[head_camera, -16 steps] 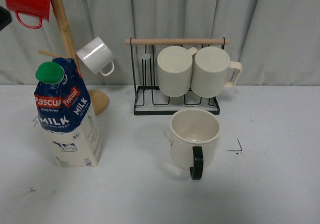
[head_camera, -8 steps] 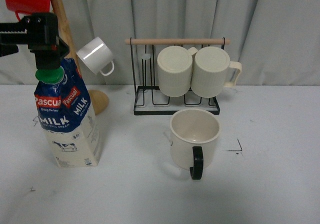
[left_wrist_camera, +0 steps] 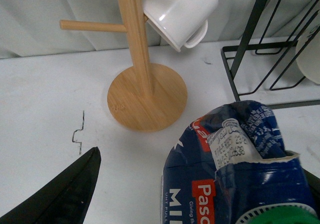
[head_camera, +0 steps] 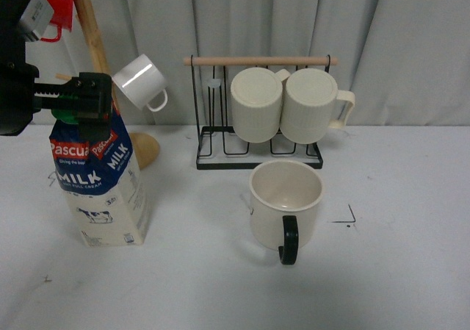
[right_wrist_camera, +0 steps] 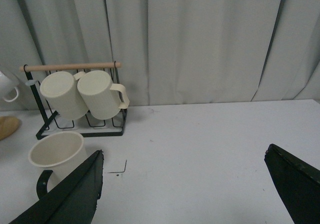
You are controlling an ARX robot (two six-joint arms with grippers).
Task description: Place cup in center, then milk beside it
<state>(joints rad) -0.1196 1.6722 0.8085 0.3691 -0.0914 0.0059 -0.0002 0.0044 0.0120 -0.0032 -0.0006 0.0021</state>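
Presently left gripper (head_camera: 88,98) spread at milk (head_camera: 99,183) top (green-capped); cup (head_camera: 286,194) upright; right gripper (right_wrist_camera: 182,154) spread.

The milk carton (head_camera: 101,187) bears "Pascual" in white on red labels and "MILK" in white on its blue top, each twice. The smaller print below is too fine to read.
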